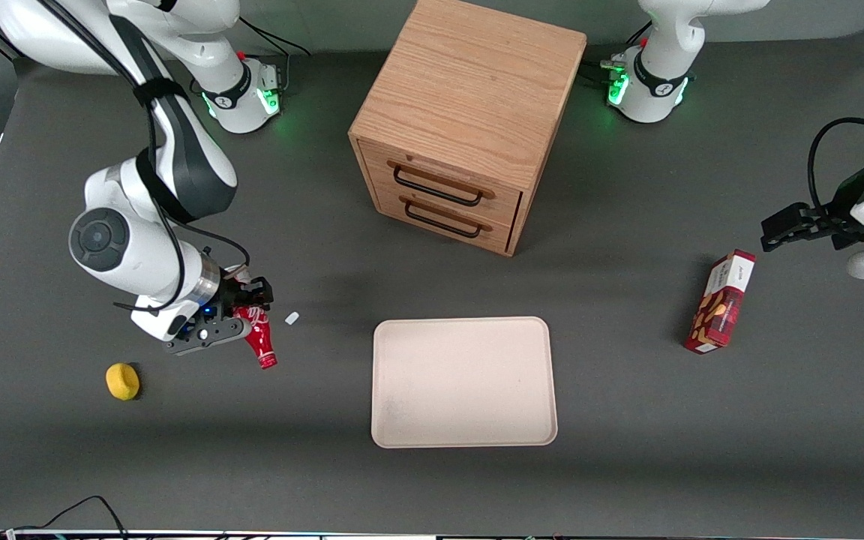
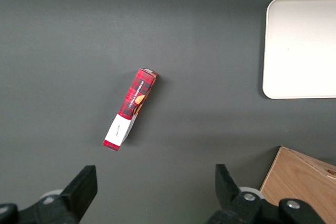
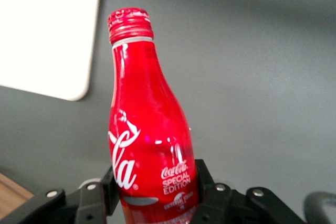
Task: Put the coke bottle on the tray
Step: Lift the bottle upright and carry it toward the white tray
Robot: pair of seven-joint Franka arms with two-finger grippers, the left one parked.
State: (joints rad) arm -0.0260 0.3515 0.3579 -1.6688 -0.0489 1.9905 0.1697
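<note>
The coke bottle [image 1: 259,339] is a slim red bottle with white lettering and a red cap. My right gripper [image 1: 241,319] is shut on its lower body, toward the working arm's end of the table. The bottle is tilted, its cap pointing toward the front camera. In the right wrist view the coke bottle [image 3: 147,140] sits between the black fingers [image 3: 206,179] of the gripper [image 3: 156,187], which press on both its sides. The cream tray [image 1: 394,420] lies flat on the table in front of the cabinet, apart from the bottle. A corner of the tray [image 3: 47,35] also shows in the wrist view.
A wooden drawer cabinet [image 1: 462,120] stands farther from the front camera than the tray. A yellow object [image 1: 123,381] lies near the gripper, closer to the camera. A small white scrap [image 1: 292,318] lies beside the bottle. A red snack box [image 1: 721,302] stands toward the parked arm's end.
</note>
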